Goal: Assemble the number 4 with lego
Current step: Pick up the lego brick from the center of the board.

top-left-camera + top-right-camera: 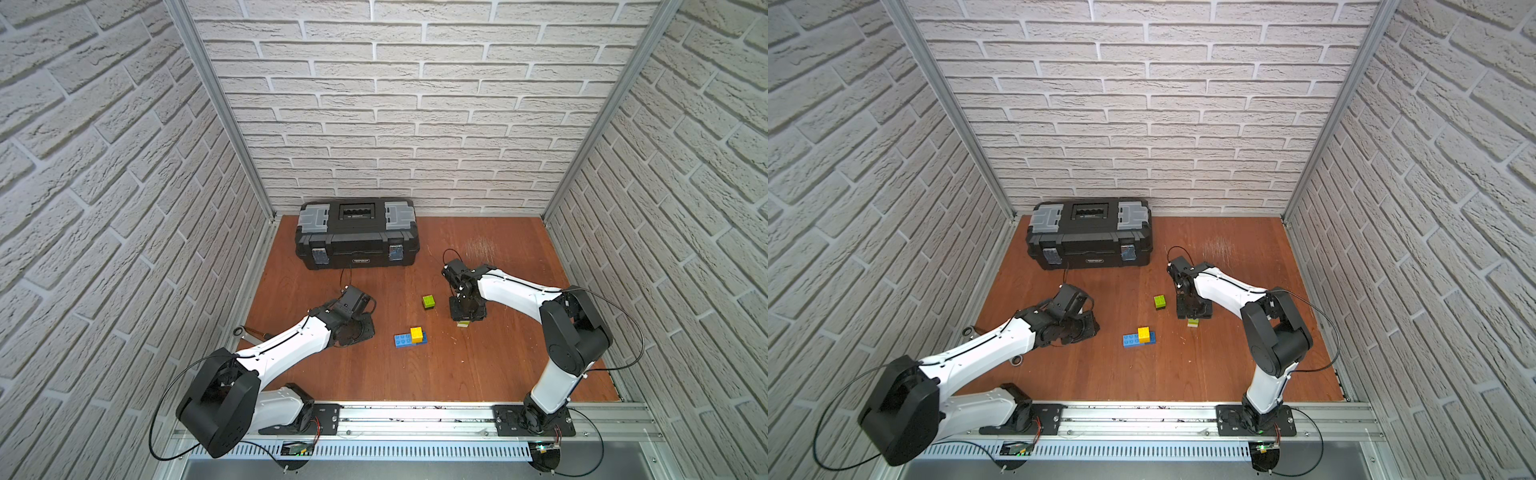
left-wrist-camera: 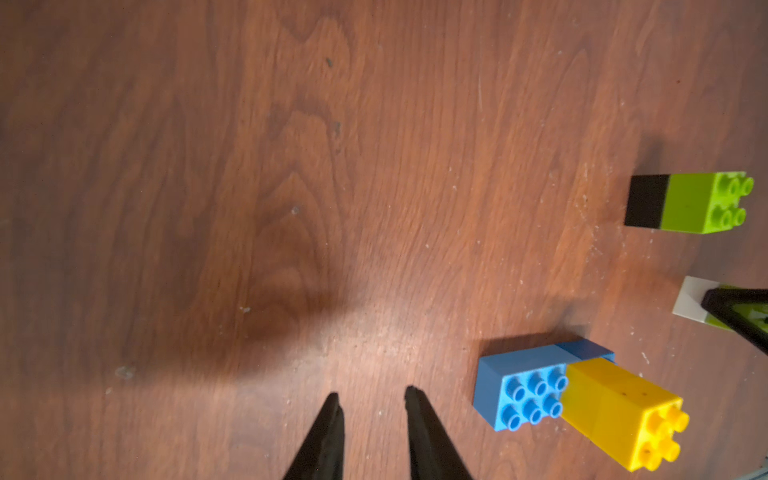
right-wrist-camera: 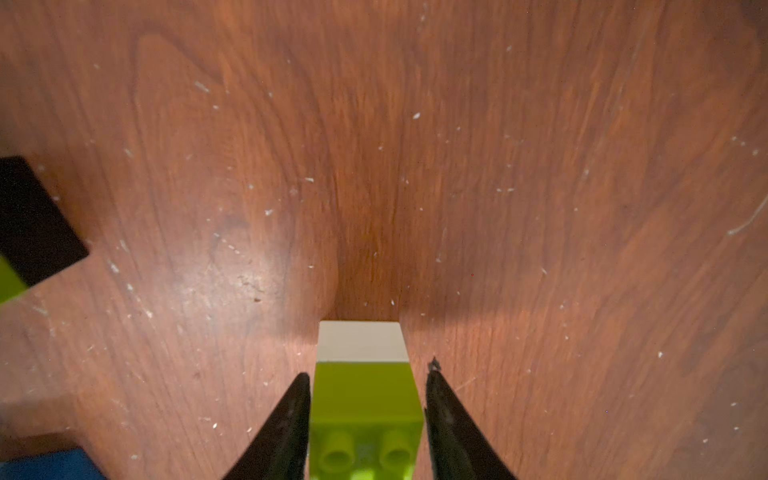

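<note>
My right gripper [image 3: 368, 374] reaches straight down, shut on a lime green brick [image 3: 365, 390] that sits on a white brick [image 3: 361, 340]; both fingers press the green brick's sides. In both top views this small stack [image 1: 463, 323] [image 1: 1192, 322] shows just below the right gripper [image 1: 463, 319]. At mid-table a long blue brick [image 1: 402, 340] [image 2: 519, 374] carries a tall yellow column [image 1: 417, 333] [image 2: 615, 403]. A green brick on a black one [image 1: 428, 300] [image 2: 698, 203] stands behind it. My left gripper [image 2: 372, 395] [image 1: 368, 328] hovers open over bare wood, left of the blue brick.
A big black toolbox [image 1: 356, 232] stands shut at the back left of the wooden table [image 1: 478, 374]. A metal wrench [image 1: 249, 331] lies under my left arm at the table's left edge. Brick-pattern walls close in three sides.
</note>
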Tool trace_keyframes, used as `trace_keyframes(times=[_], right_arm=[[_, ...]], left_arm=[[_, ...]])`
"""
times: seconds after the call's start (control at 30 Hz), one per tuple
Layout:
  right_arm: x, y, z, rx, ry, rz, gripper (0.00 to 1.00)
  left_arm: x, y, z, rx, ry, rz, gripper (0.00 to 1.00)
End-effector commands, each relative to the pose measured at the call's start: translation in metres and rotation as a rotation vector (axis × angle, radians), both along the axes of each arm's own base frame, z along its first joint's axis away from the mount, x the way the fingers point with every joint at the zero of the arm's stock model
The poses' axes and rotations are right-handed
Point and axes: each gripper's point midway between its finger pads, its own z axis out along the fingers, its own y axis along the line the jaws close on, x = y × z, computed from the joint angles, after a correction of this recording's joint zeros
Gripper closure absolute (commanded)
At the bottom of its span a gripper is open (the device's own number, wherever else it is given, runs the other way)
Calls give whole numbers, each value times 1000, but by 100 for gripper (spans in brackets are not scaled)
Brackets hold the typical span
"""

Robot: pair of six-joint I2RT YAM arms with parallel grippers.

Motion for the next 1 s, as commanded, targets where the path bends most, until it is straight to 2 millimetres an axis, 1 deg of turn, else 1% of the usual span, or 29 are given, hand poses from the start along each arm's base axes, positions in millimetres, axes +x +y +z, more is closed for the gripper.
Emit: trace_keyframes(times=[0.0,0.07,0.2,0.33,0.47,0.53,0.6,0.63,0.7,0.73,0.8,0.87,0.9,0.97], right_arm=[[1,-1,-4,5,-9,5,46],[0,-2,-7,1,-6,3,47],[-4,-6,-11,-15,2,0,57],[-5,-8,-4,-20,-12,4,66],[-6,-11,14,-28,-35,17,74],[-8,-8,28,-27,-53,31,77],[-12,1,49,-28,-90,59,78],[-14,7,60,-24,-110,73,79],[-21,27,82,0,-156,106,84],[-25,40,92,14,-179,126,86],[-33,67,105,46,-207,165,90],[-41,96,111,74,-218,200,91],[-45,112,112,85,-222,226,92],[-52,137,111,89,-221,256,93]], left_arm=[[1,0,-8,14,1,8,69],[0,-1,-11,18,11,2,70],[-1,-3,-13,20,18,-6,71],[-2,-2,-15,21,20,-6,71],[-2,-3,-16,20,22,-7,71],[-2,-2,-17,23,23,-3,71],[-1,0,-17,30,21,11,72],[-1,1,-17,33,19,19,72],[1,3,-16,35,10,35,72],[1,5,-17,41,8,49,73],[2,11,-17,52,2,83,74],[3,16,-17,51,0,117,75],[4,18,-17,47,0,131,75],[3,20,-16,39,-5,144,75]])
